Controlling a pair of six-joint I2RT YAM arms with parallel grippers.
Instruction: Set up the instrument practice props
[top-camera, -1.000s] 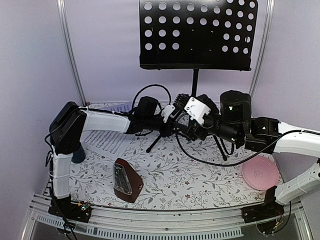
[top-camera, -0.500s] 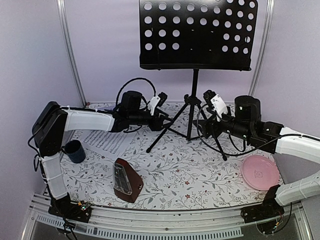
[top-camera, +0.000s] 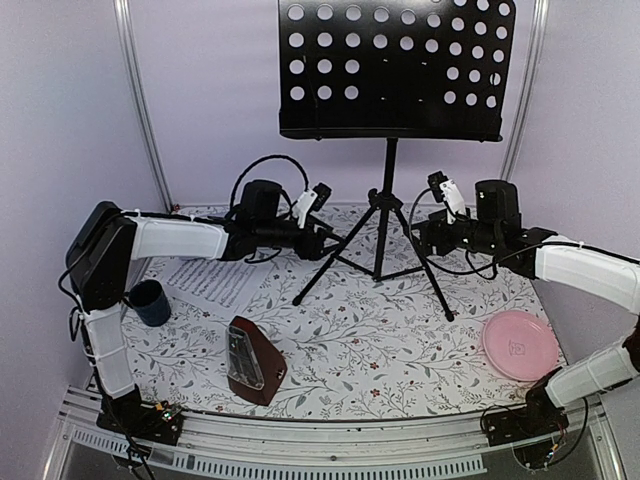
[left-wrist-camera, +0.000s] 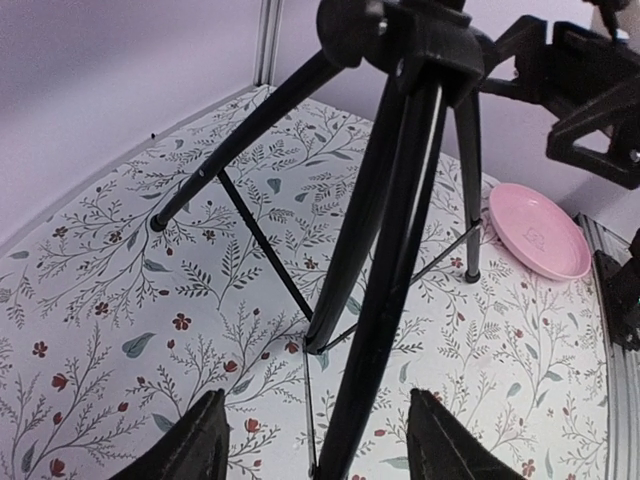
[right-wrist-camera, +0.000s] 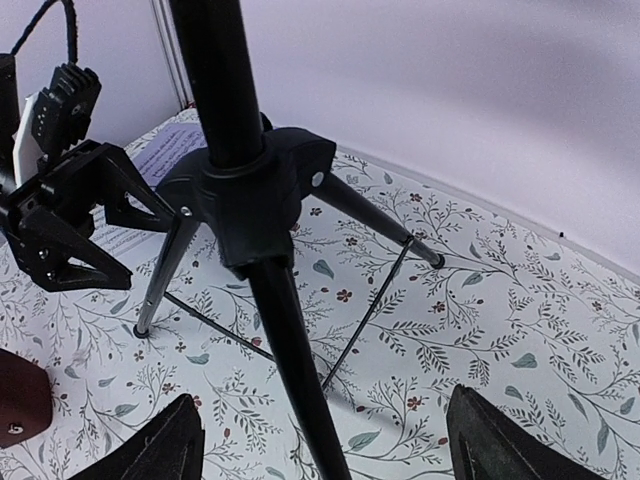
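Note:
The black tripod music stand (top-camera: 384, 205) stands upright at the back middle, its perforated desk (top-camera: 390, 70) empty. My left gripper (top-camera: 325, 238) is open just left of the tripod; in the left wrist view (left-wrist-camera: 320, 450) a stand leg (left-wrist-camera: 385, 260) runs between its fingers untouched. My right gripper (top-camera: 422, 238) is open just right of the tripod; in the right wrist view (right-wrist-camera: 330, 455) the near leg (right-wrist-camera: 290, 350) passes between its fingers untouched. The white music sheets (top-camera: 205, 280) lie flat at the left. The dark-red metronome (top-camera: 253, 360) stands at the front left.
A dark blue mug (top-camera: 150, 302) stands by the left arm's base. A pink plate (top-camera: 520, 345) lies at the front right and shows in the left wrist view (left-wrist-camera: 535, 232). The tripod's legs spread over the middle of the flowered table cover (top-camera: 380, 340).
Both grippers were close together at the tripod's hub a second ago. They have drawn back, left to the left and right to the right. The stand stands unheld.

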